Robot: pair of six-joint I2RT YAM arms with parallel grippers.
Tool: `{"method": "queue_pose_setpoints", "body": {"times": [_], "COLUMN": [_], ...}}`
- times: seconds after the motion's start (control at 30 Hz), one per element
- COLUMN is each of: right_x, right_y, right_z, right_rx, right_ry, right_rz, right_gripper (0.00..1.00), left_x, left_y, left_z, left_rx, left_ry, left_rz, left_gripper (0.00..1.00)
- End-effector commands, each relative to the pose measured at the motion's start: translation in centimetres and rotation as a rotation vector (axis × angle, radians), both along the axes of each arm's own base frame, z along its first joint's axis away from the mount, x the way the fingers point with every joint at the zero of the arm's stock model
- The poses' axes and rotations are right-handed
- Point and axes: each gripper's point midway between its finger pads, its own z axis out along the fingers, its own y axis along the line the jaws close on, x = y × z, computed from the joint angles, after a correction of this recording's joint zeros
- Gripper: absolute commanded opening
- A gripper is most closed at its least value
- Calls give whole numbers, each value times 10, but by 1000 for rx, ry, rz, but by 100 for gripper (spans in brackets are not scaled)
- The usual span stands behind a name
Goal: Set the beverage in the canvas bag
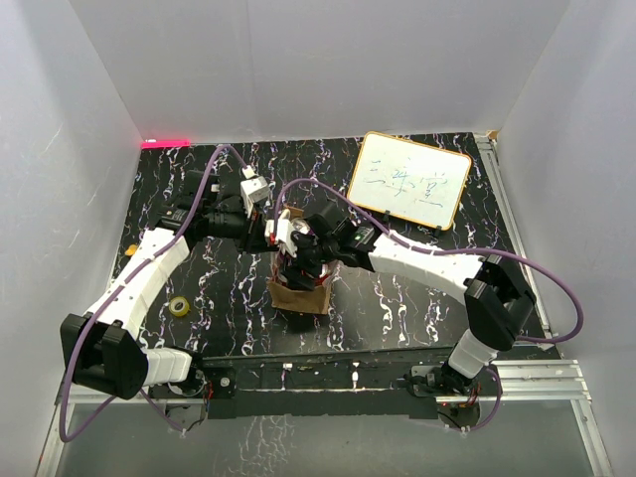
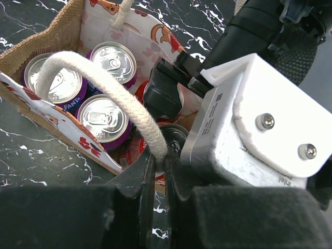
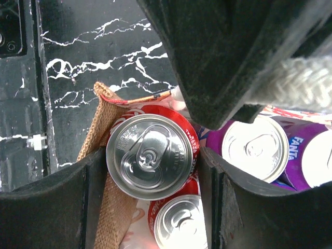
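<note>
The tan canvas bag [image 1: 298, 294] stands at the table's middle, under both grippers. In the left wrist view the canvas bag [image 2: 49, 36] holds several purple Fanta cans [image 2: 104, 118]. My left gripper [image 2: 161, 162] is shut on one pale rope handle [image 2: 98, 83] and holds it up. My right gripper [image 3: 152, 167] is shut on a red cola can [image 3: 152, 155], upright in the bag's mouth by the woven wall [image 3: 98, 124]. Another red can [image 3: 179, 224] sits lower beneath it. Purple cans [image 3: 255, 148] lie to its right.
A whiteboard with writing [image 1: 409, 179] leans at the back right. A yellow tape roll [image 1: 180, 306] lies on the black marble table [image 1: 397, 298] at the left. White walls enclose the table. The left gripper's finger [image 3: 223, 57] hangs over the right gripper's can.
</note>
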Motion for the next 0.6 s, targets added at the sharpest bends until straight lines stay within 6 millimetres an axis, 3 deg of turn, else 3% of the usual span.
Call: {"method": "queue_pose_setpoints", "body": {"times": [0.0,0.23,0.57], "right_x": [-1,0,-2], "right_y": [8,3,-6], "right_z": [0,-20,-29], "right_rx": [36,5,-24], "right_ry": [-22,-26,-41], "right_rz": [1,-14,-9], "right_gripper": [27,40,57], "left_x": [-10,-11,-12], "left_y": [-4,-5,-3], "left_z": [8,10,10], "left_rx": [-44,-61,-59], "left_ry": [-11,-1,-16], "left_rz": [-44,-51,-50], "left_gripper": [0,0,0]}}
